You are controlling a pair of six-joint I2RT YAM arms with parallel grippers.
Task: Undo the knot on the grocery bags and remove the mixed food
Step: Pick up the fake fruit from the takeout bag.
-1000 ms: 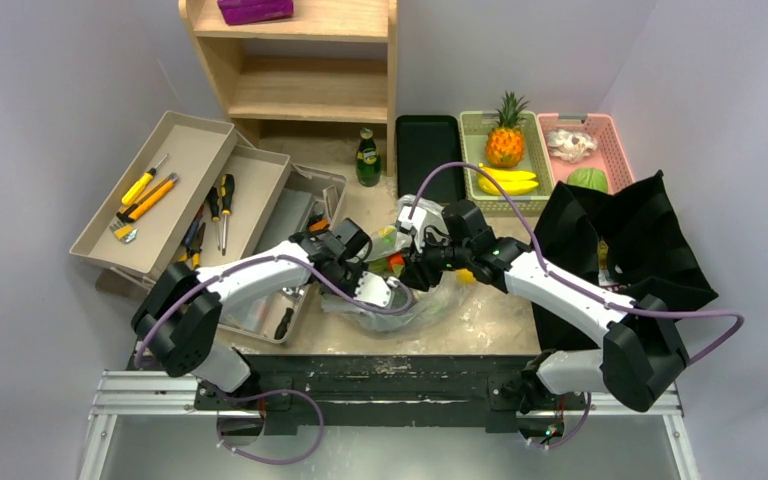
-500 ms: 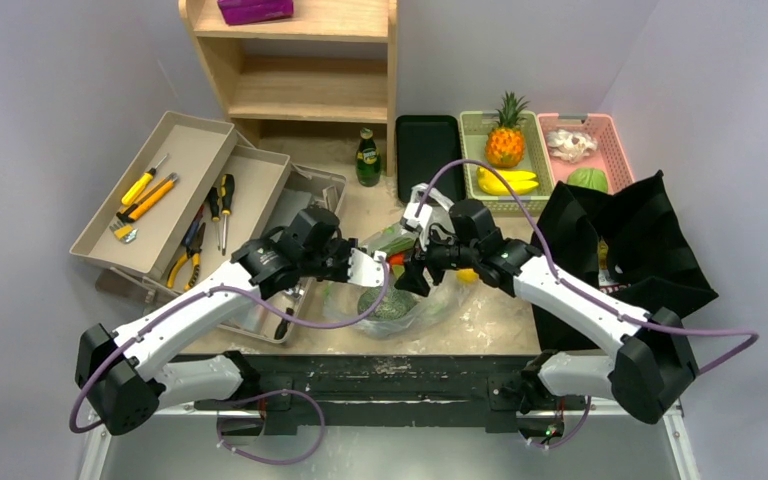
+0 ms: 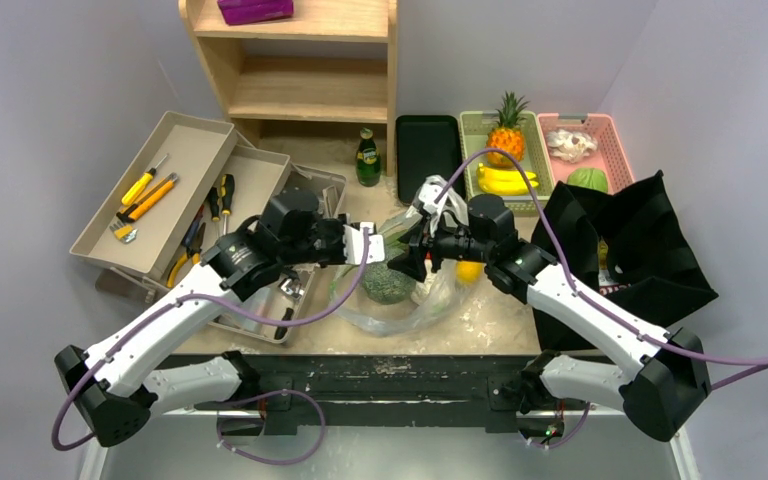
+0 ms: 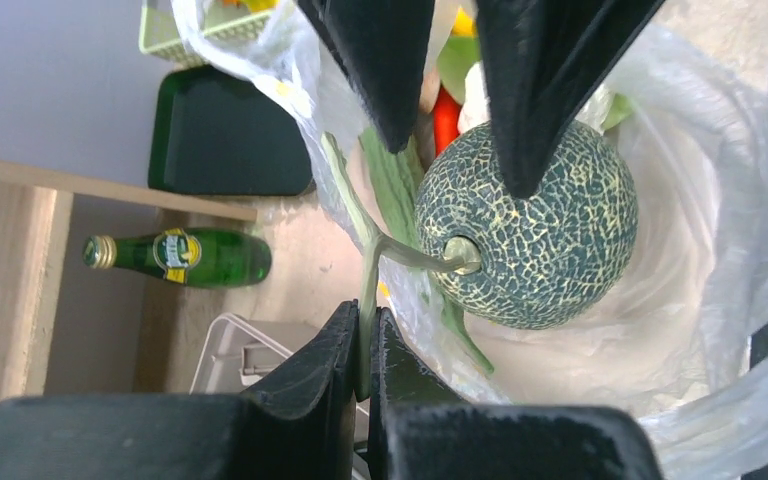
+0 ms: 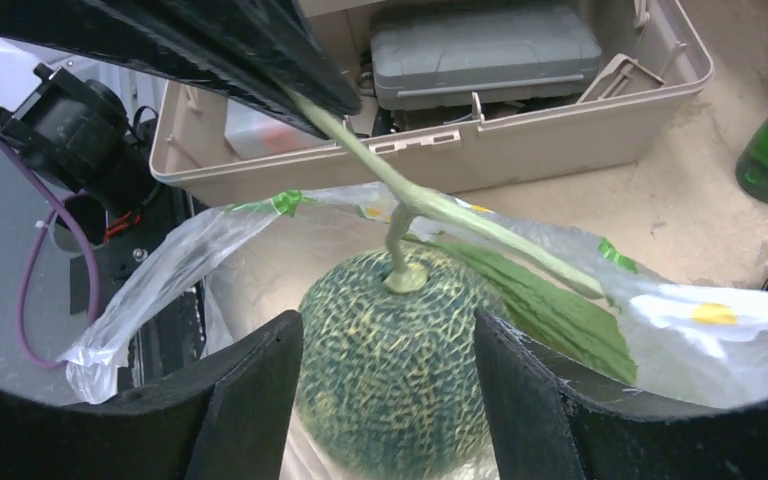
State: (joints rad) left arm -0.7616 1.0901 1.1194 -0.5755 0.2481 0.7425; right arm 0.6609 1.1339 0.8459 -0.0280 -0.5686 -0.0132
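Within the last second the right pincer [image 5: 388, 335] has been opened from narrow to wide, and its jaws are now set either side of the round green melon [image 4: 526, 238]; the left pincer [image 4: 364, 335] has been kept closed on the melon's pale stem [image 4: 370, 262] while its arm was drawn back; the melon is seen inside the see-through plastic bag [image 3: 430, 305] on the tabletop [image 3: 505, 310], the bag's mouth already open; lifting the melon out is judged to be next.
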